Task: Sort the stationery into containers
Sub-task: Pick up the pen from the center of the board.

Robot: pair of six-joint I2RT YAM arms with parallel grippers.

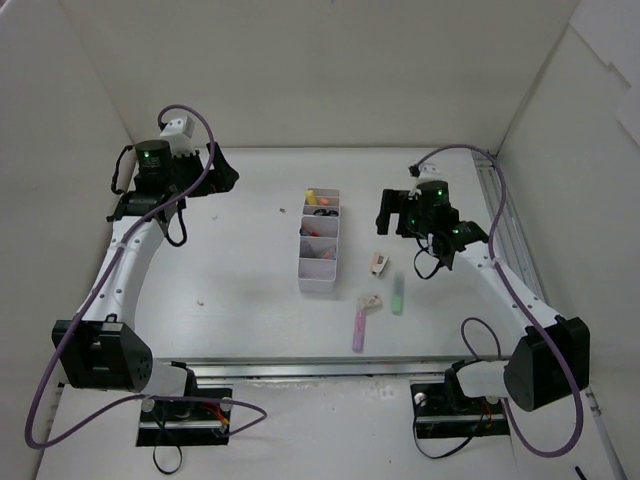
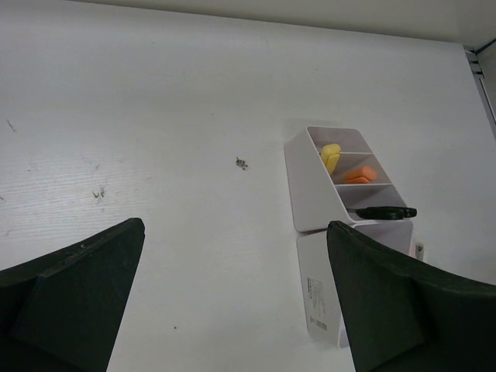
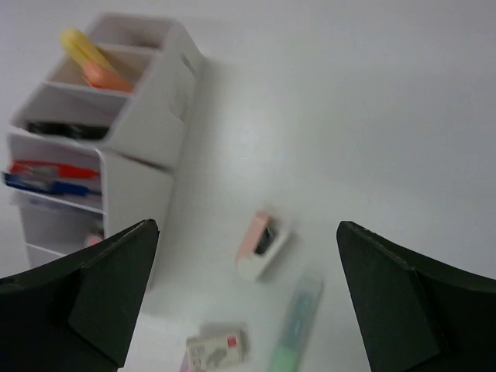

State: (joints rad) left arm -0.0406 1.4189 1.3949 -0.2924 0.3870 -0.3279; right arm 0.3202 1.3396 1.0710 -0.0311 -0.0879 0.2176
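Note:
The white organiser tray (image 1: pixel 319 243) stands mid-table with several compartments; it also shows in the left wrist view (image 2: pixel 314 186) and the right wrist view (image 3: pixel 147 116). It holds a yellow highlighter (image 2: pixel 331 155), an orange one (image 2: pixel 360 174), black scissors (image 2: pixel 385 212) and pens (image 3: pixel 50 177). On the table lie a white-pink eraser (image 1: pixel 379 264) (image 3: pixel 262 244), a second eraser (image 1: pixel 371 301) (image 3: pixel 216 348), a green highlighter (image 1: pixel 397 294) (image 3: pixel 297 325) and a purple highlighter (image 1: pixel 359 328). My right gripper (image 1: pixel 398 212) (image 3: pixel 248 306) is open above the erasers. My left gripper (image 1: pixel 222 172) (image 2: pixel 236 302) is open and empty, far left of the tray.
White walls enclose the table on the left, back and right. A metal rail (image 1: pixel 500 215) runs along the right side. Small dark specks (image 2: pixel 242 163) lie on the table left of the tray.

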